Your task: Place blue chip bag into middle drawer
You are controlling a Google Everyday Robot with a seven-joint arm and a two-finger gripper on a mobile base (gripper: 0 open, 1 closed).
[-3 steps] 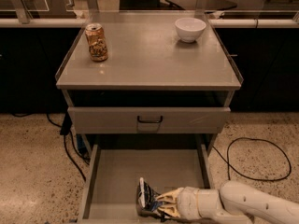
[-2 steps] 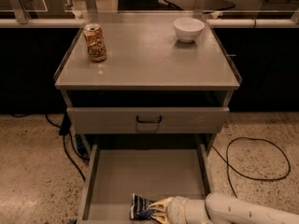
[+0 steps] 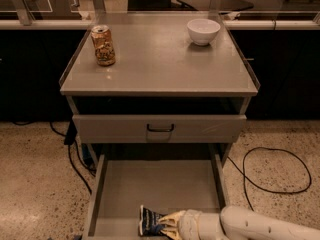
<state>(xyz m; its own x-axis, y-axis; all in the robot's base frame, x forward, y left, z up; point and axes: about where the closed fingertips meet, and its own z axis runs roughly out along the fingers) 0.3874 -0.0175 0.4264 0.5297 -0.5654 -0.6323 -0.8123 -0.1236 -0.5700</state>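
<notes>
Because the coming release depends on where the load sits relative to the tool, note this relation first: the blue chip bag (image 3: 149, 220) lies directly to the image-left of the gripper (image 3: 168, 224), with the arm entering from the lower right corner of the camera view. The bag's long axis stands roughly upright, leaning slightly, and its lower edge is at or just above the floor of the middle drawer (image 3: 160, 184); contact with the floor cannot be confirmed. The gripper is inside the drawer's front section, low and near the front edge, and its two pale fingers appear pinched on the bag's right-hand edge.

The drawer is pulled fully out beneath the closed top drawer (image 3: 159, 129), whose front carries a black handle. A tan can (image 3: 103, 45) and a white bowl (image 3: 203, 31) stand well apart on the cabinet top (image 3: 160, 69).

Assessment: the bag is already within the drawer walls, so the remaining step is release, then withdrawal toward the lower right, away from the bag
</notes>
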